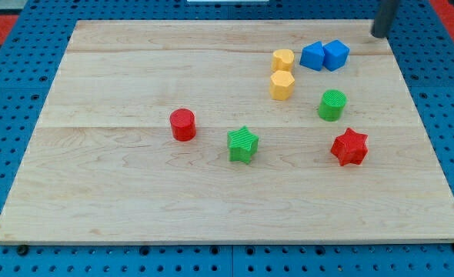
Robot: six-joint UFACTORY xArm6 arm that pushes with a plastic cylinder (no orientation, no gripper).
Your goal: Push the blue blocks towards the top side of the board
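Note:
Two blue blocks sit side by side near the board's top right: a triangular one (312, 56) on the left and a cube (335, 55) touching it on the right. My tip (380, 35) is at the board's top right edge, up and to the right of the blue cube, apart from it.
Two yellow blocks (283, 60) (282, 85) lie just left of the blue ones. A green cylinder (332, 105) and a red star (349, 147) lie below them. A green star (242, 144) and a red cylinder (183, 124) sit mid-board. The wooden board (96, 192) rests on blue pegboard.

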